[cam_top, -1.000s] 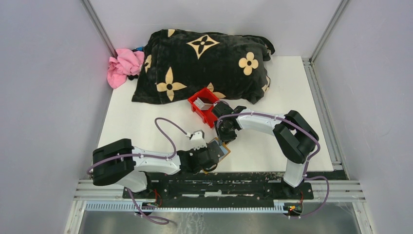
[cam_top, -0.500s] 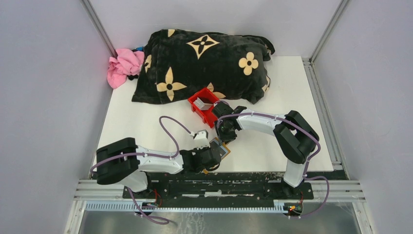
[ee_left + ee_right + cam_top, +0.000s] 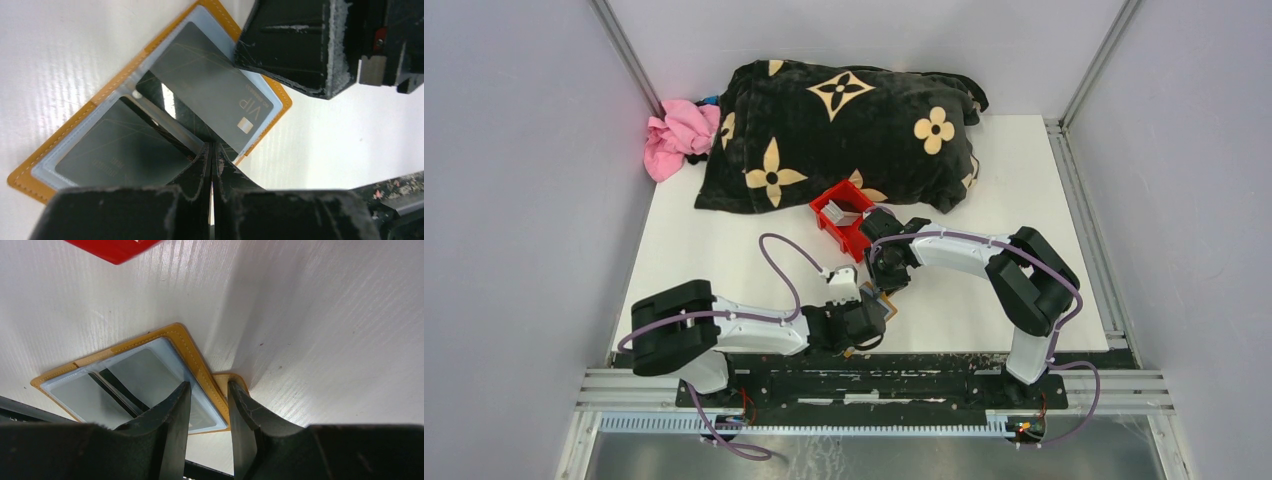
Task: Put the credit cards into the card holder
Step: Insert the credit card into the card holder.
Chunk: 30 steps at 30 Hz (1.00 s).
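The left hand (image 3: 876,312) and right hand (image 3: 886,283) crowd the card holder (image 3: 150,365). The red bin (image 3: 842,222) blocks the way behind; the bench (image 3: 964,310) to the right lies open.

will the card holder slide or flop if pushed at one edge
The holder probably slides easily: it lies flat on a smooth table. It likely bends at its middle fold, but is stiffer where cards fill the pockets.

Left hand (image 3: 212,155) slid right over card holder (image 3: 100,102).

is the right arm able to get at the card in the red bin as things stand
Probably yes: the red bin sits open-topped just beside the right pincer, nothing covering its grey card; it must first leave the card holder.
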### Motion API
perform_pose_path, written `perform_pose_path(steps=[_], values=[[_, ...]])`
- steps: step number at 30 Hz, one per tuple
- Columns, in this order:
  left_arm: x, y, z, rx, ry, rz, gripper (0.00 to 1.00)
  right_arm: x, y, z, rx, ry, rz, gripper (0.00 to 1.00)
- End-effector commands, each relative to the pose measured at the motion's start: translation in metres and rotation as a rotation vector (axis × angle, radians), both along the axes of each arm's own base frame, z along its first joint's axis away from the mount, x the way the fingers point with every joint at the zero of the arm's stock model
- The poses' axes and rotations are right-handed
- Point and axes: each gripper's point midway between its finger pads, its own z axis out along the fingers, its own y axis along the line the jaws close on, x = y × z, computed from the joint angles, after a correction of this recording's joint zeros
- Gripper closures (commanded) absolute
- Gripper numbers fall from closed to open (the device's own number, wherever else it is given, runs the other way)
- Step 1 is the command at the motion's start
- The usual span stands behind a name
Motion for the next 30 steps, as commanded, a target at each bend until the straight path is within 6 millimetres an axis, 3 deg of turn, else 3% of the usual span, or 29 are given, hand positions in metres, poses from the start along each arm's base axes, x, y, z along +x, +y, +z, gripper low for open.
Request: perform_pose_path(steps=[1, 5, 13, 20, 30], values=[[0.018, 0.021, 0.015, 0.087, -0.100, 0.079, 0.94, -0.010, -0.011, -0.006, -0.038, 0.027, 0.007, 0.60], [0.024, 0.037, 0.029, 0.073, -0.137, 0.155, 0.91, -0.010, -0.010, -0.005, -0.037, 0.026, 0.007, 0.60], [0.027, 0.047, 0.054, -0.022, -0.179, 0.195, 0.86, -0.009, -0.008, -0.004, -0.027, 0.023, 0.005, 0.60], [0.015, 0.032, 0.035, -0.008, -0.112, 0.096, 0.97, -0.007, -0.008, -0.002, -0.022, 0.016, -0.001, 0.60], [0.007, 0.020, 0.012, 0.049, -0.049, 0.035, 0.97, -0.004, -0.008, 0.006, -0.012, -0.015, -0.006, 0.60]])
